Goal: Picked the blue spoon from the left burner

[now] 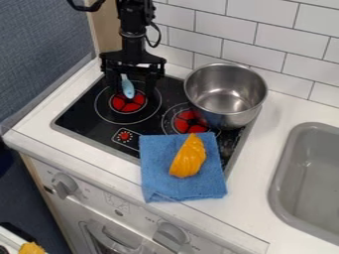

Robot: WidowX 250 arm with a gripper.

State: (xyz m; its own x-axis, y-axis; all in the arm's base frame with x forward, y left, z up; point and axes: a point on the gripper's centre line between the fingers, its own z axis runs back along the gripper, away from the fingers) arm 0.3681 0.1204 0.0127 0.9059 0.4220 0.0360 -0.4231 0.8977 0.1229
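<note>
We see a pale blue spoon (128, 88), slim-handled with an oval bowl, seemingly lying on the left burner (137, 105) between wide-apart fingers (152, 81).

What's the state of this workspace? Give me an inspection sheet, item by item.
Surface: black stovetop set in white counter; burner centres look red.
Job's things: blue spoon over left burner; contact with it unclear.
Clutter: steel pot at right rear; blue cloth across the stove's front edge, yellow-orange item on it.
Gripper: fingers apart, either side of spoon; firm hold: nothing seen.
Cables: black loop beside the arm.
Surroundings: tiled wall behind, grey sink right, knobs in front.
</note>
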